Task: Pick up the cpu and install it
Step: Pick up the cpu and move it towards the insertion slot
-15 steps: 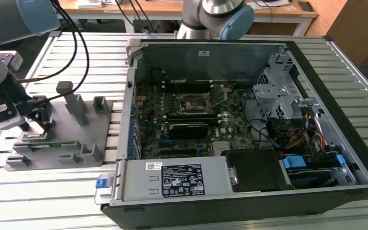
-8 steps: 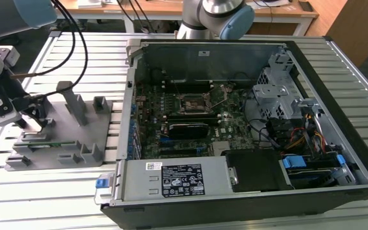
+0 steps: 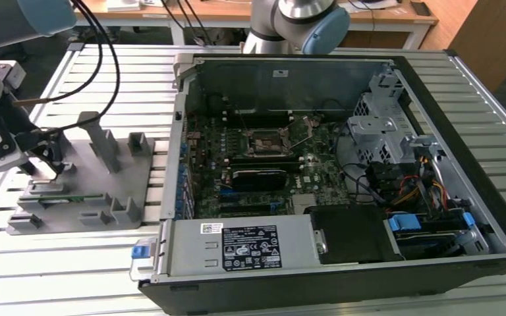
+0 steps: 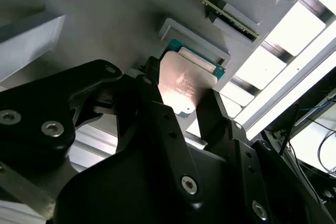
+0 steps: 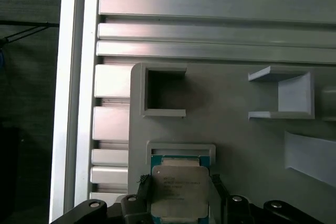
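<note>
The cpu (image 5: 180, 188) is a small square chip with a silver top and a green rim. It rests in a framed pocket of the grey fixture plate (image 3: 112, 187) at the exterior view's left. My gripper (image 3: 45, 172) stands over that pocket. In both wrist views its black fingers (image 4: 203, 109) press against two opposite sides of the cpu (image 4: 184, 80), so the gripper (image 5: 181, 198) is shut on it. The black socket frame (image 3: 266, 142) with its wire lever lies on the motherboard inside the open computer case (image 3: 464, 164).
The fixture plate carries upright grey posts (image 3: 103, 148) and a green memory stick (image 3: 60, 197) near the gripper. A second robot arm (image 3: 299, 20) stands behind the case. Black cables (image 3: 103, 59) hang above the slatted aluminium table (image 3: 68, 263).
</note>
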Controlling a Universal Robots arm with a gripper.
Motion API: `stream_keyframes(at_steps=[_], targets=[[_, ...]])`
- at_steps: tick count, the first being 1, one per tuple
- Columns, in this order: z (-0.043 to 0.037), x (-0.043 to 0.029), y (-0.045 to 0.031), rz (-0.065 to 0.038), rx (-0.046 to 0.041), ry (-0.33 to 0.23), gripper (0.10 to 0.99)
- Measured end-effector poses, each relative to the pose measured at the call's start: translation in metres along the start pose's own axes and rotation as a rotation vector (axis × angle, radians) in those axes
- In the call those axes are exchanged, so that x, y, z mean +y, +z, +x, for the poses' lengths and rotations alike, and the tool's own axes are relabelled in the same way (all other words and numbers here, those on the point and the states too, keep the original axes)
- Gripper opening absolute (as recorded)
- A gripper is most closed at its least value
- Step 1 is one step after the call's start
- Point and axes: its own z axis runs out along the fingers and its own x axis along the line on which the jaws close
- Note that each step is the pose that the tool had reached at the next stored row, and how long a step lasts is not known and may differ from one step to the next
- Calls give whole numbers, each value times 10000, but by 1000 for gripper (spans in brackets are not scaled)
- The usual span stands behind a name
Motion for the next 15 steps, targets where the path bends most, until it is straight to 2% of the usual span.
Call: stream_keyframes(at_steps=[5,6,15], targets=[[0,2,-50,0,0,0,525],[0,5,-88,0,0,0,525],[1,10,-198,-7,-1,-1,525]])
